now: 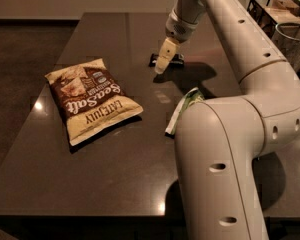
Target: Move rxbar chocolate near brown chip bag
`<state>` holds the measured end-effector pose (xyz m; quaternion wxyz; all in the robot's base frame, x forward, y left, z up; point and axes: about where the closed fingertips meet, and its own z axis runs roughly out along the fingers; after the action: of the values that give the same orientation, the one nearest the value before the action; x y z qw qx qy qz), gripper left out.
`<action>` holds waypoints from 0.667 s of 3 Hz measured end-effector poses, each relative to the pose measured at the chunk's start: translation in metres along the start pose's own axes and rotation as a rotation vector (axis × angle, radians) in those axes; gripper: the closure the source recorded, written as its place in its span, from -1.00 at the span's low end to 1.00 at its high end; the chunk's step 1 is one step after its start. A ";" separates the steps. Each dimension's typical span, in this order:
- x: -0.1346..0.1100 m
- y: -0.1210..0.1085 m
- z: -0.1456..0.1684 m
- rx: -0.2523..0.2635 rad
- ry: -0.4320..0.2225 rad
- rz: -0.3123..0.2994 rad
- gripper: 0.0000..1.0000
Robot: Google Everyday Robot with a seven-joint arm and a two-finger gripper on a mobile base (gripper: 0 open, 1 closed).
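Observation:
The rxbar chocolate (176, 59) is a small flat black wrapper lying on the dark table (115, 184), towards the far middle. My gripper (162, 60) hangs down over the bar's middle and hides part of it. The brown chip bag (92, 99), brown above and cream below with "Sea Salt" lettering, lies flat at the left of the table. It is well apart from the bar, to the bar's near left.
A green chip bag (184, 106) lies near the table's middle, mostly hidden behind my white arm (230, 149), which fills the right foreground. A black wire basket (272, 6) and a mesh bin (292, 41) stand at the far right.

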<state>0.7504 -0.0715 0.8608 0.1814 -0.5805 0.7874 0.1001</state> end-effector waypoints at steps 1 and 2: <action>0.004 0.000 0.009 -0.013 0.035 0.013 -0.71; 0.010 -0.003 0.014 -0.014 0.065 0.026 -0.24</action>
<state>0.7529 -0.0761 0.8445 0.1504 -0.5743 0.7998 0.0888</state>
